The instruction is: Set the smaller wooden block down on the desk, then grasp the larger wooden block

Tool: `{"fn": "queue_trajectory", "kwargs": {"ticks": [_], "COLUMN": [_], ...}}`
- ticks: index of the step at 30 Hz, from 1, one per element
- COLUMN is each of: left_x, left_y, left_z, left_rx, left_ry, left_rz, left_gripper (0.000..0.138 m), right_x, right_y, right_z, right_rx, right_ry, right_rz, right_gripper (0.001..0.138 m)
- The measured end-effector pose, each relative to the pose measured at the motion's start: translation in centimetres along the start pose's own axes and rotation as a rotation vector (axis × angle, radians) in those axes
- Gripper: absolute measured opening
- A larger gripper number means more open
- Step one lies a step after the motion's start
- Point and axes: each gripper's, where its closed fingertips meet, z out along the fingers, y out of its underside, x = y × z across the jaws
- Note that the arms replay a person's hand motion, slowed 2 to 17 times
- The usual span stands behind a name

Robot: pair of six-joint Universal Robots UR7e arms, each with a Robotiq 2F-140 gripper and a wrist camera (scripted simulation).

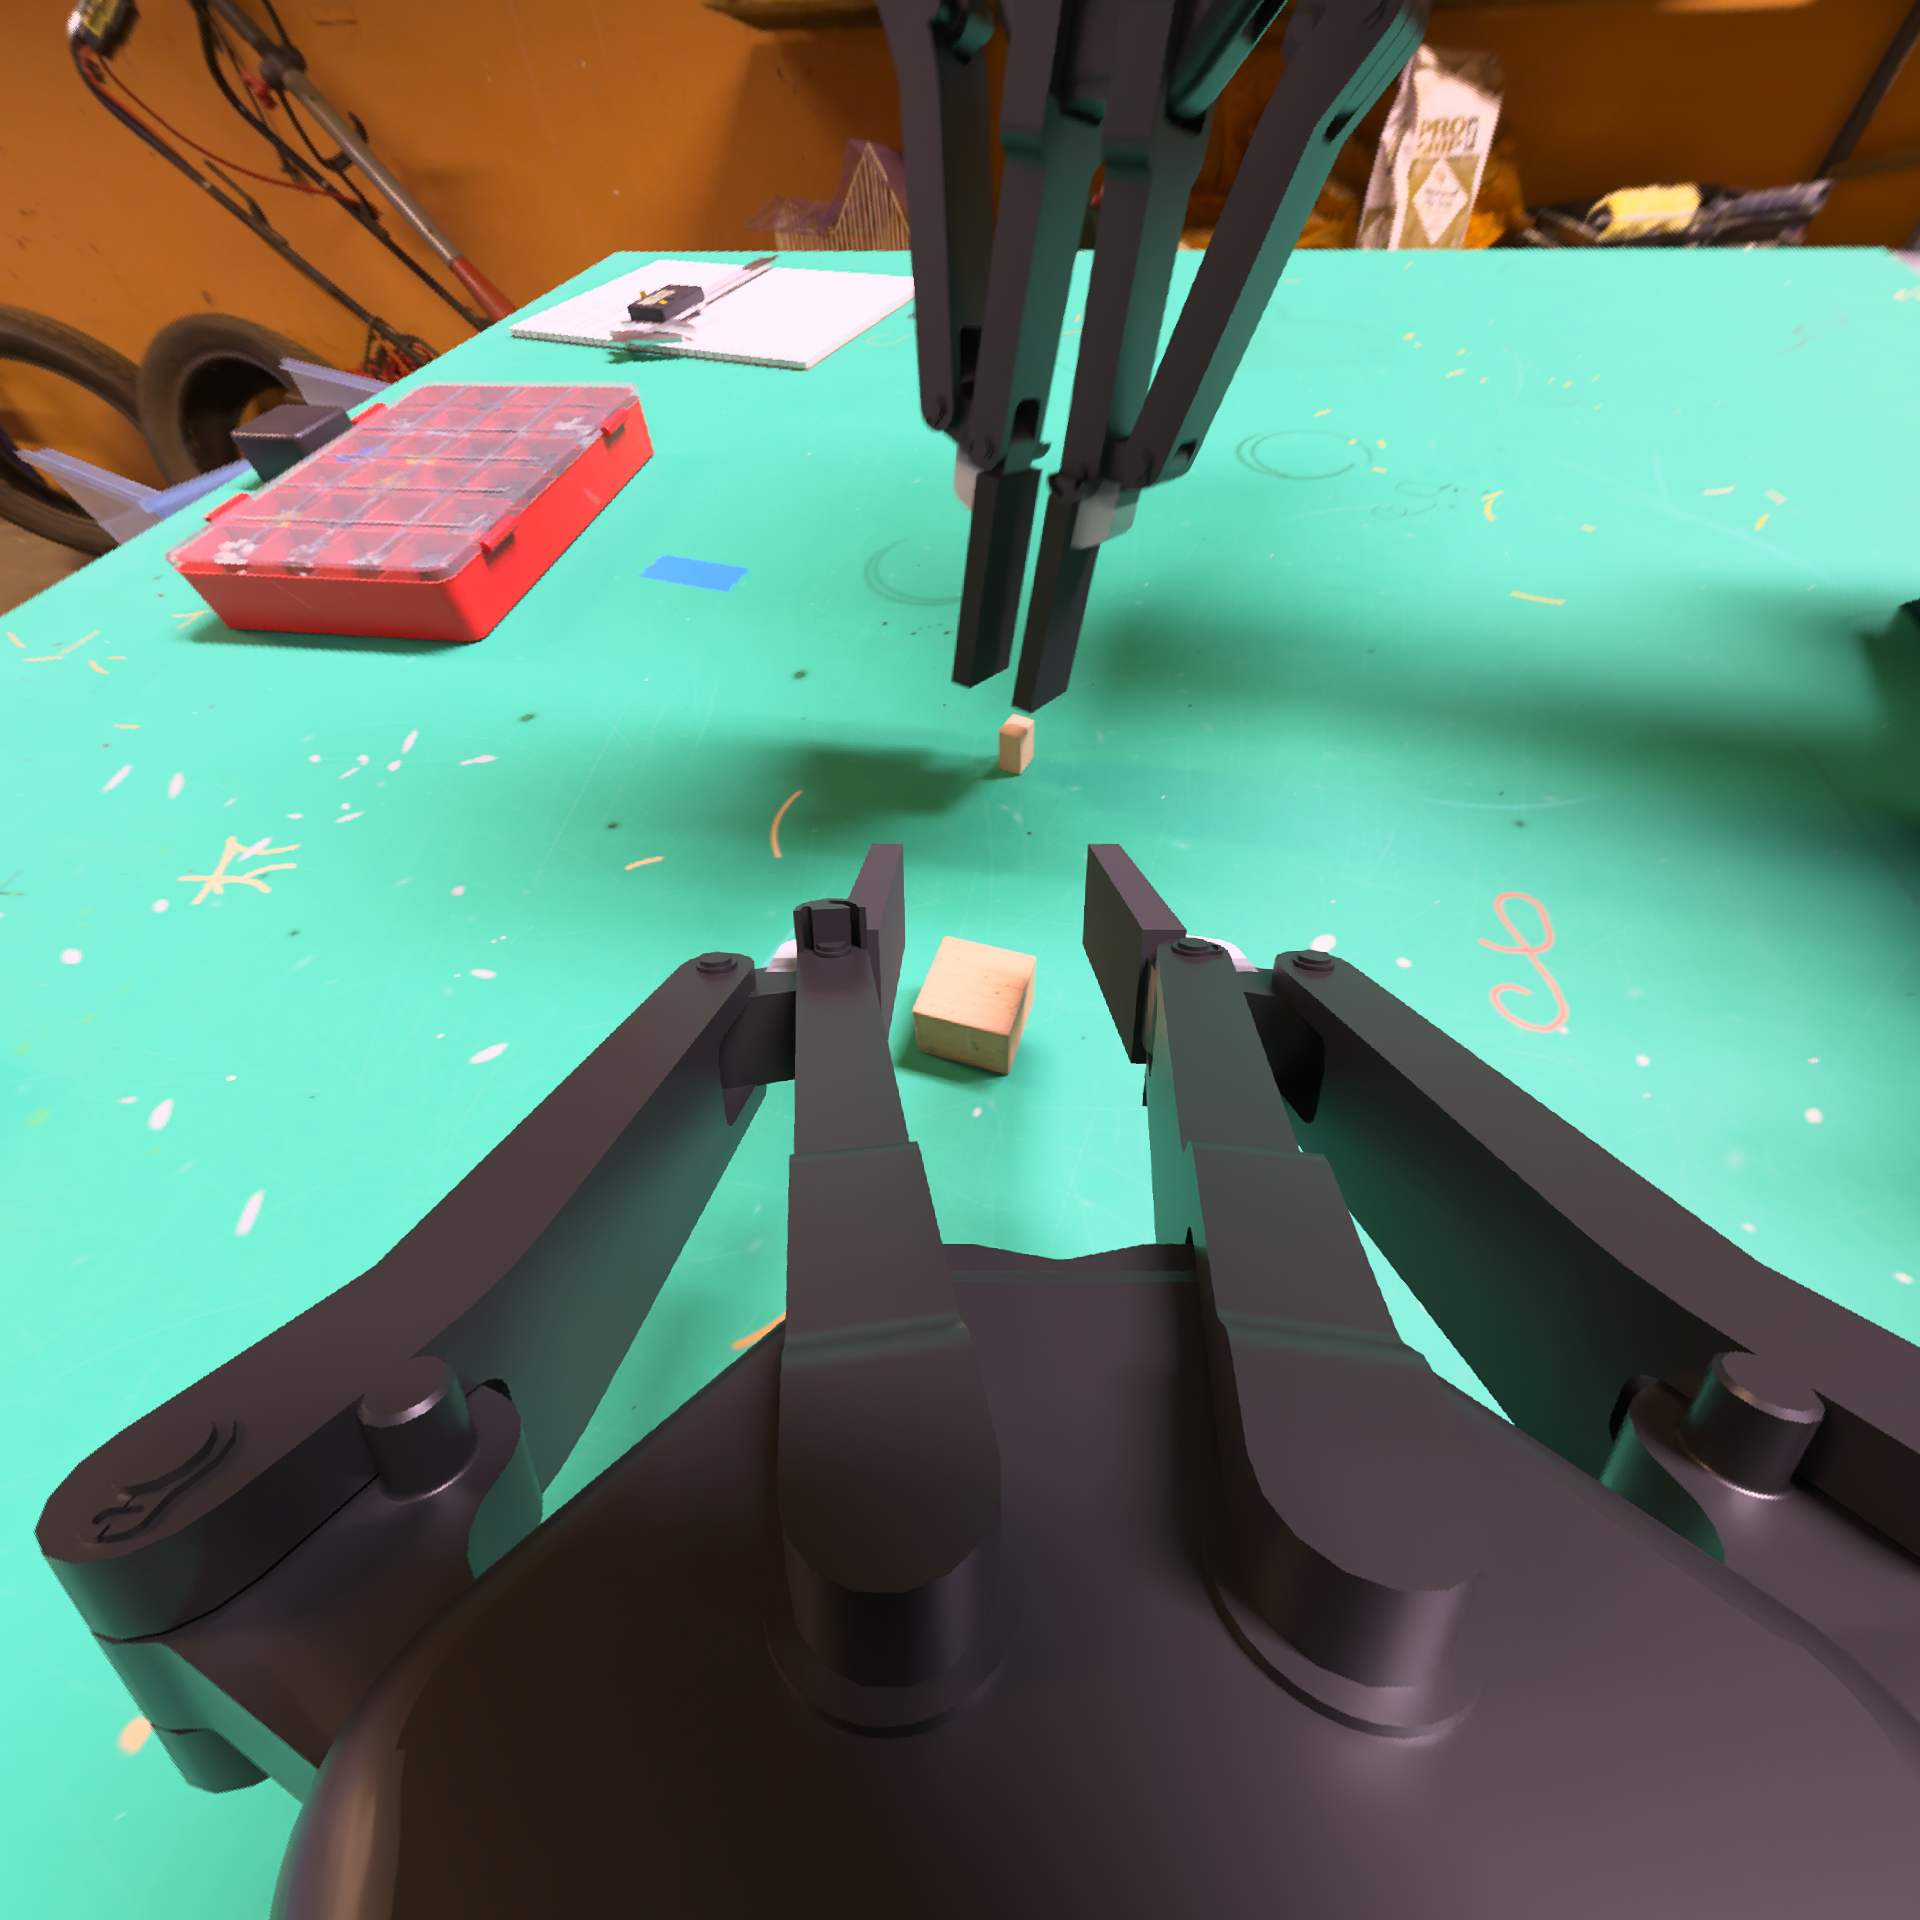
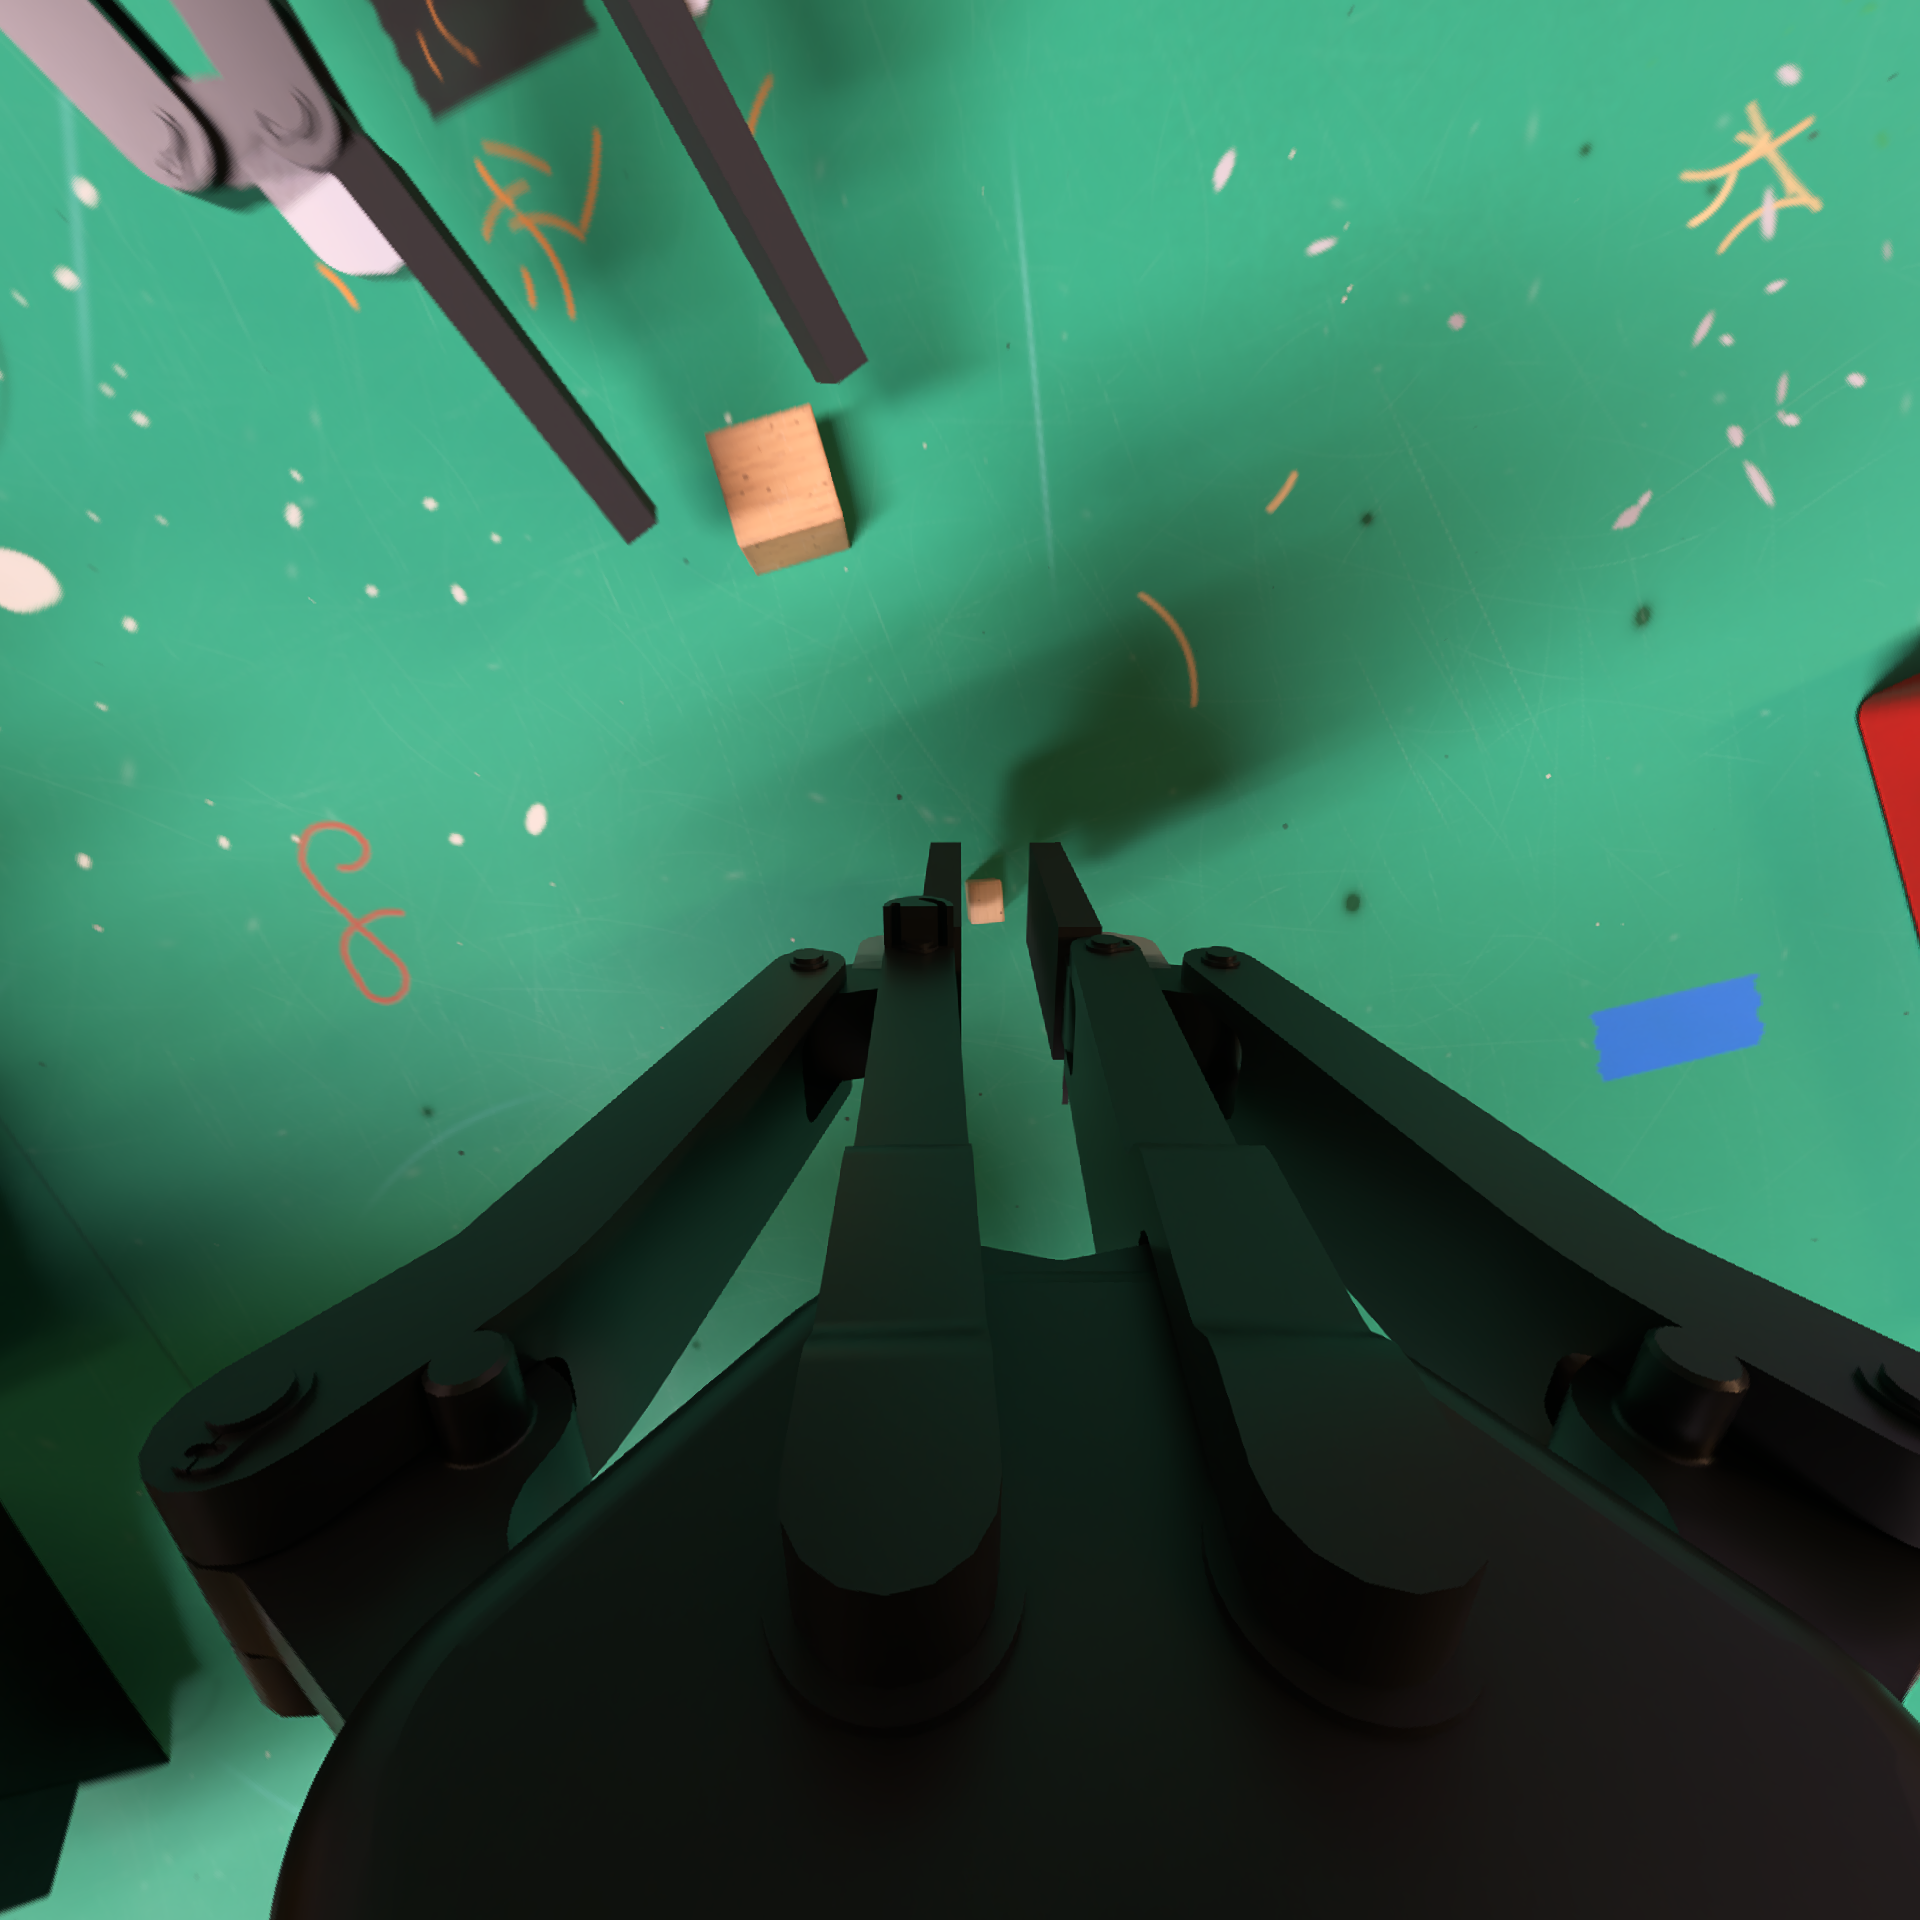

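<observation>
The larger wooden block (image 1: 975, 1003) lies on the green desk (image 1: 416, 1039) between the fingers of my left gripper (image 1: 992, 883). That gripper is open, with a gap on each side of the block. The smaller wooden block (image 1: 1016, 743) stands on the desk just below the fingertips of my right gripper (image 1: 1013, 686). In the right wrist view the smaller block (image 2: 985, 900) shows between the narrowly parted fingers of my right gripper (image 2: 994, 868), which do not clamp it. The larger block (image 2: 779, 483) and my left gripper (image 2: 740, 447) show farther off.
A red organizer box (image 1: 416, 509) with a clear lid sits at the left, and its corner shows in the right wrist view (image 2: 1896, 790). A blue tape patch (image 1: 694, 571) lies near it. A white pad with a caliper (image 1: 717, 312) lies at the far edge.
</observation>
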Motion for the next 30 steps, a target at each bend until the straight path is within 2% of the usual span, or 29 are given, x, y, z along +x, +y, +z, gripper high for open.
{"fn": "queue_trajectory", "kwargs": {"ticks": [6, 15, 22, 26, 30], "left_x": [-0.9, -1.0, -0.9, -0.7, -0.2], "left_y": [0.9, 1.9, 2.6, 3.3, 3.5], "left_z": [0.0, 0.5, 1.2, 1.7, 2.1], "left_rx": [-0.067, -0.167, -0.226, -0.273, -0.283], "left_ry": [-0.025, 0.076, 0.150, 0.196, 0.241], "left_rz": [0.079, 0.117, 0.126, 0.124, 0.134], "left_gripper": [0.048, 0.046, 0.045, 0.044, 0.041], "right_x": [-0.4, -0.5, -0.8, -0.5, 0.1], "right_y": [-0.5, -0.5, -0.4, -0.5, -0.7], "right_z": [-1.9, -3.4, -4.1, -4.7, -5.1], "right_rx": [0.211, 0.535, 0.718, 0.822, 0.906], "right_ry": [-0.006, 0.012, -0.018, -0.001, 0.033], "right_rz": [0.093, 0.184, 0.233, 0.246, 0.265], "right_gripper": [0.014, 0.013, 0.015, 0.017, 0.021]}}
